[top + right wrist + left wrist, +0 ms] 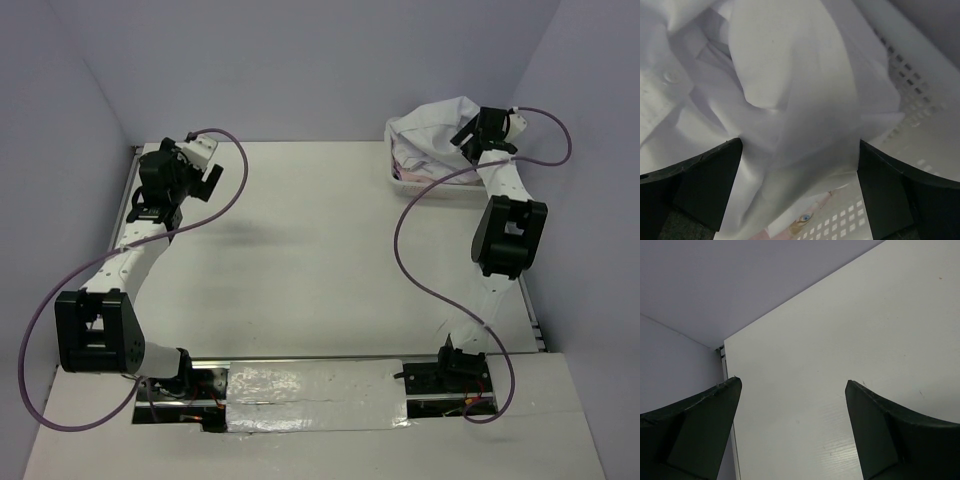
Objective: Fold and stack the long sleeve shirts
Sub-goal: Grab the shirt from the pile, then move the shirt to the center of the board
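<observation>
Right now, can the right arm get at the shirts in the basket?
Probably yes: the right gripper hangs open right over the bunched white shirts in the basket, with nothing between them.

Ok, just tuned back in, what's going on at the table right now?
The right gripper is down in the white basket at the far right corner. Its jaws stand wide open, with a bunch of the crumpled white shirts between the fingers but not clamped. The left gripper hovers open over the far left of the table, holding nothing. No shirt is laid out or folded yet.
</observation>
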`<state>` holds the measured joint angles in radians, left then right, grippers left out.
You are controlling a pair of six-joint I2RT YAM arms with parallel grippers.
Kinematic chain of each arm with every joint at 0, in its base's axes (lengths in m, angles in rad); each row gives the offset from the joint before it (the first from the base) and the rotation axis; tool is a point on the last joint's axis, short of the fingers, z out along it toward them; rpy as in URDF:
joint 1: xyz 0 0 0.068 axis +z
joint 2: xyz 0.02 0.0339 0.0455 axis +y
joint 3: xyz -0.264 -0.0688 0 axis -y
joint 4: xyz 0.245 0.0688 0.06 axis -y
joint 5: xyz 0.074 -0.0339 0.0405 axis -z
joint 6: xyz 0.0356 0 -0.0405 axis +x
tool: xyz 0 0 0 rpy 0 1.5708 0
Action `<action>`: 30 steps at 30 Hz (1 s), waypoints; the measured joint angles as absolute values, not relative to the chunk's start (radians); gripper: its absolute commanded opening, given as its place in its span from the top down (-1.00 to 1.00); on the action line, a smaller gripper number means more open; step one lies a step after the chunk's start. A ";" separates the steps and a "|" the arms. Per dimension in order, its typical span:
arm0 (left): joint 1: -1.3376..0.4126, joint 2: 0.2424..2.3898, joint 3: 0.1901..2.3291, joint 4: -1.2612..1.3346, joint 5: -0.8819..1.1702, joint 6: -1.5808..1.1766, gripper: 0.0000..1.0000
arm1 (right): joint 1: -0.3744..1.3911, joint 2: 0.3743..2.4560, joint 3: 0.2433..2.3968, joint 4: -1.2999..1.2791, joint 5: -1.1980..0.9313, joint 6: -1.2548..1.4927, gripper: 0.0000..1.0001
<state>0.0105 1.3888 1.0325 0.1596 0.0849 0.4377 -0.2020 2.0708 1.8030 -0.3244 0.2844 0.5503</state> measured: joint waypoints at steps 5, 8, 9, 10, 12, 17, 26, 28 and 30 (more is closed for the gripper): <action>0.010 1.389 1.032 0.159 0.088 0.433 -0.99 | -0.201 2.132 1.795 -0.306 0.163 0.586 -0.38; 0.010 1.389 1.032 0.157 0.091 0.432 -0.99 | -0.201 2.131 1.757 -0.247 0.092 0.583 0.82; 0.010 1.389 1.032 0.157 0.091 0.430 -0.99 | -0.200 2.130 1.743 -0.231 0.080 0.573 0.99; 0.010 1.389 1.032 0.157 0.091 0.429 -0.99 | -0.199 2.128 1.730 -0.214 0.070 0.578 1.00; 0.010 1.389 1.032 0.157 0.091 0.420 -0.99 | -0.190 2.114 1.702 -0.189 0.075 0.559 1.00; 0.010 1.385 1.032 0.157 0.093 0.406 -0.99 | -0.123 2.016 1.634 -0.168 0.146 0.479 1.00; 0.010 1.299 1.021 0.156 0.107 0.310 -0.99 | 0.100 1.600 1.514 -0.035 0.282 0.346 1.00; 0.010 1.271 1.021 0.157 0.107 0.279 -0.96 | 0.128 1.518 1.528 0.009 0.281 0.292 1.00; 0.010 1.245 1.021 0.155 0.109 0.244 -0.94 | 0.164 1.452 1.565 0.052 0.281 0.220 1.00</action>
